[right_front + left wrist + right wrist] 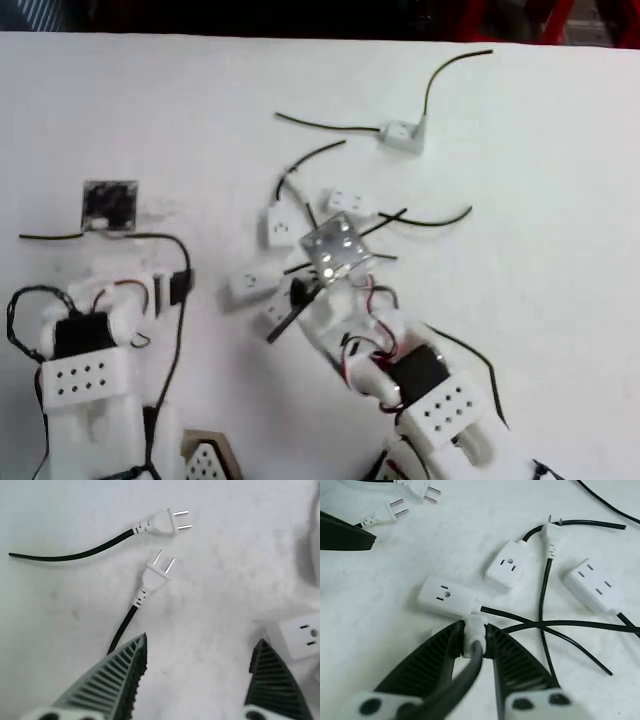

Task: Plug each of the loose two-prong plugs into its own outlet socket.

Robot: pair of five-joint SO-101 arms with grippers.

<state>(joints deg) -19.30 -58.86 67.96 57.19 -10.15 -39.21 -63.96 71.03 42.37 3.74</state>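
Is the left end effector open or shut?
Open: on the left end effector, the fingers stand wide apart, holding nothing.

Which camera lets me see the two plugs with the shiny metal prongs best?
The left wrist view: one plug and the other plug lie in the open ahead of the open left gripper, prongs clear. The right wrist view catches both small, far off. From the high view they are too small to pick out.
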